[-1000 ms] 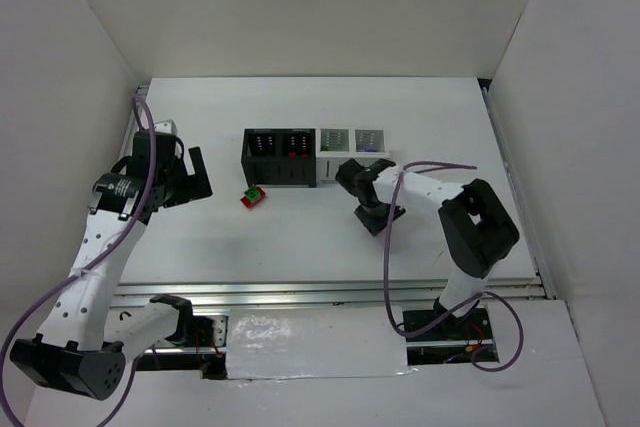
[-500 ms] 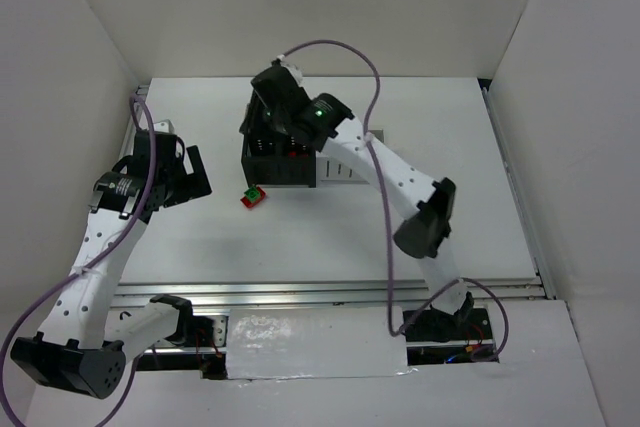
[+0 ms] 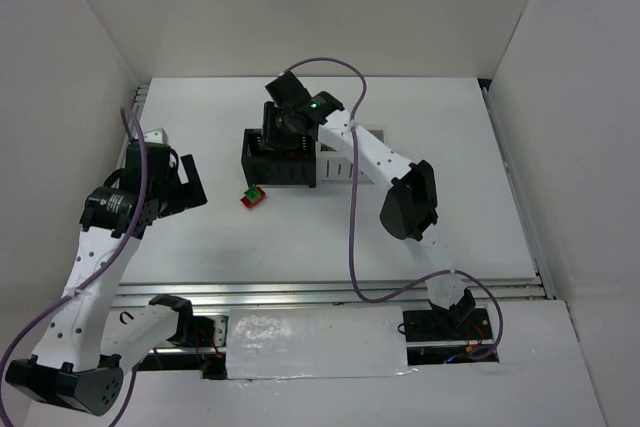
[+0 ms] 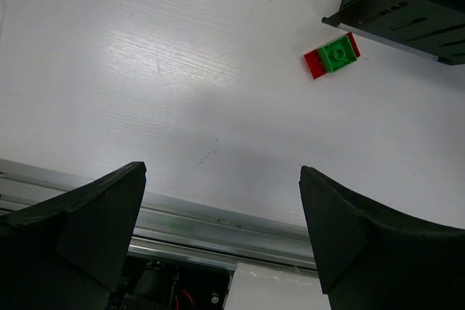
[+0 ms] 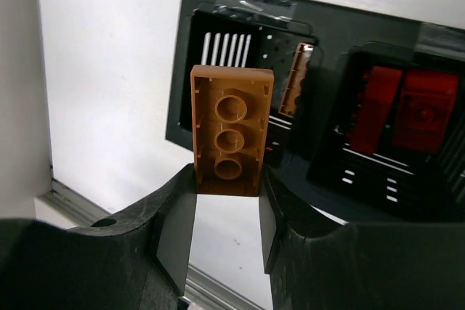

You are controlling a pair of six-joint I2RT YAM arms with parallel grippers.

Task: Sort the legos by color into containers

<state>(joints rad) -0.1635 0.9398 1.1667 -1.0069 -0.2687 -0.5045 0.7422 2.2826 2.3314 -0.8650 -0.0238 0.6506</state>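
Looks maybe halfway through, judging by what shows. Got an orange lego (image 5: 232, 121) pinched edge-on in the right gripper (image 5: 227, 176), hollow underside facing the wrist camera, hanging just above the containers (image 3: 280, 175) at the leftmost black bin (image 5: 187, 41). Already another orange piece (image 5: 294, 81) in that bin, leaning on the inner wall, so probably the right spot and just needs letting go. Next black bin (image 5: 385, 34) over: two red legos (image 5: 425, 110) lying inside, so red partly sorted too. Can't really say anything about the two white bins, mostly hidden behind the arm in the top view, so no idea whether any purple ones are in there. Left to do for sure: a green lego (image 4: 338, 54) clicked on top of a red lego (image 4: 314, 64), sitting on the table (image 4: 182, 70) just beside the front corner of the black bins, outside everything. Will probably need pulling apart before either half goes anywhere, which looks fiddly. Nothing in the left gripper (image 4: 221, 179), fingers spread wide, hovering off to the side and well apart from that stuck pair, seemingly free for the job.
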